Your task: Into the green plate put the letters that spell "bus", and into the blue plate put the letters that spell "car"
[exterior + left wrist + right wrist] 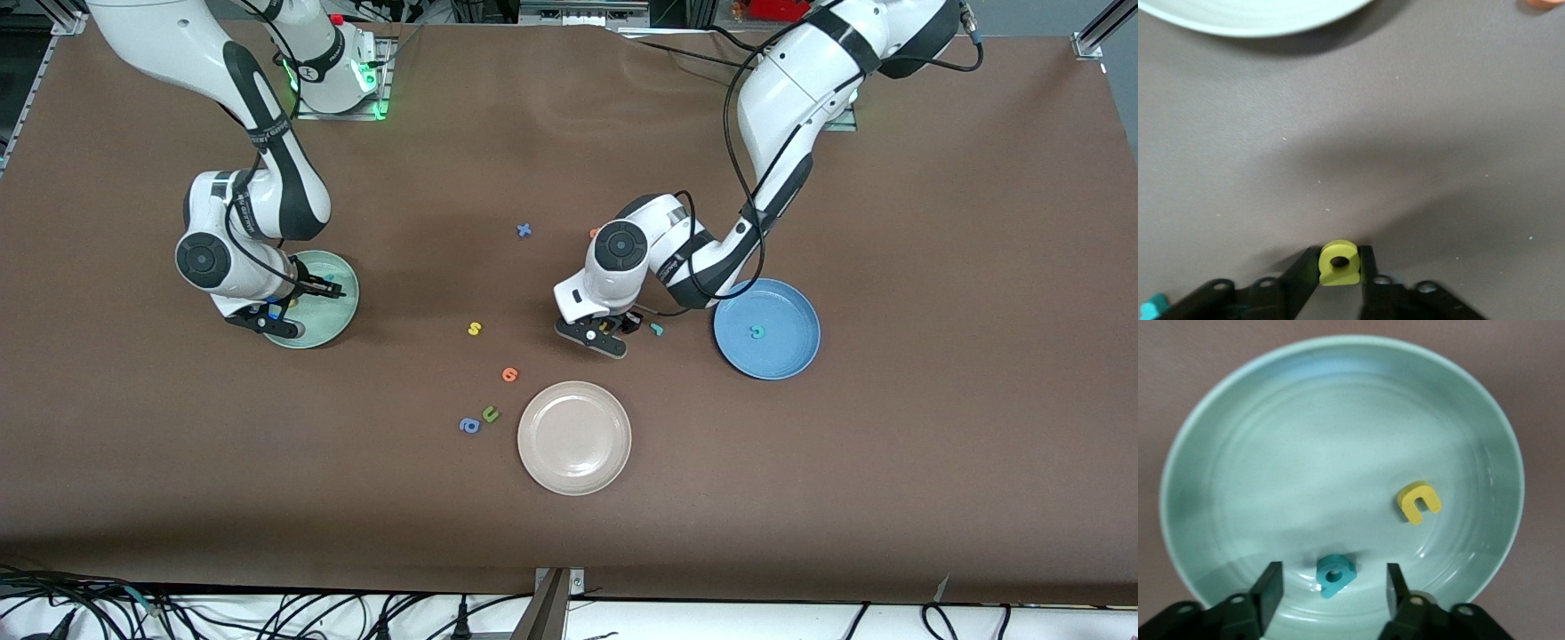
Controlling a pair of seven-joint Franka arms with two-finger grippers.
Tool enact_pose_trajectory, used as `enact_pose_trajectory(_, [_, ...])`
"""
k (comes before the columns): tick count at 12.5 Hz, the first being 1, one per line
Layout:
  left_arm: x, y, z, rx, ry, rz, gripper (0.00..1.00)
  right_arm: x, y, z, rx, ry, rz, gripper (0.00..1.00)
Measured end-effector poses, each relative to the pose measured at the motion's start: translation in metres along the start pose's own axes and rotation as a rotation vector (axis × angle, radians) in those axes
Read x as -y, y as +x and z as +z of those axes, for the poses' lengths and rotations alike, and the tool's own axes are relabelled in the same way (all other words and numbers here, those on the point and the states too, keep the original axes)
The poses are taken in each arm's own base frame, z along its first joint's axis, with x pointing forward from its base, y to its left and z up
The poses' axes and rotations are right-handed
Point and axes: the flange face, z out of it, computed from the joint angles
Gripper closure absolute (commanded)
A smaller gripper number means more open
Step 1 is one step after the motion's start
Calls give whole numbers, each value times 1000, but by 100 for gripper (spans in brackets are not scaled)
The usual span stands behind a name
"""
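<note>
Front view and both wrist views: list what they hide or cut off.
- Front view: the right gripper and its wrist cover part of the pale mint-green round plate.
- Front view: the small orange foam letter is half hidden by the left arm.
- Left wrist view: the tiny teal foam letter is cut off by the edge.

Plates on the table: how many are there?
3. The green plate lies at the right arm's end, the blue plate at the left arm's end, and the beige plate between them, nearest the front camera.
</note>
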Motion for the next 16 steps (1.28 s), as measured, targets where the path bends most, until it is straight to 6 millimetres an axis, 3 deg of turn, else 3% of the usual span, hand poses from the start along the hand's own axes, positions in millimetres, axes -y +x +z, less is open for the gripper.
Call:
enact_pose_trajectory(2, [3,1,-1,9,6,-6,87,23,-5,-27,-15,18,21,1])
enact_pose_trajectory(4, [22,5,-7,45,36,-34,87,67,-13,-60,-48,46,52,1])
enact_pose_trajectory(6, [58,15,-43,72,70,-86,86,116,-25,-79,-72,77,103,1])
enact_pose_trajectory(8, [95,17,-86,103,106,-135,86,157,-31,-83,-69,118,157,1])
enact_pose_trajectory(9, [109,14,-98,133,129,-155,86,176,-29,-84,-64,149,180,1])
enact_pose_trajectory(11, [141,8,-101,198,158,-188,75,206,-21,-78,-76,210,225,1])
enact_pose_trajectory(13, [176,2,-94,260,163,-169,75,238,-21,-52,-104,267,249,1])
enact_pose_trajectory(14, [199,-2,-88,287,158,-155,69,253,-26,-36,-113,282,246,1])
enact_pose_trajectory(15, [222,-7,-82,311,149,-150,26,264,-30,-22,-119,289,240,2])
enact_pose_trajectory(16, [244,-13,-74,335,140,-154,0,272,-34,-10,-122,292,234,2])
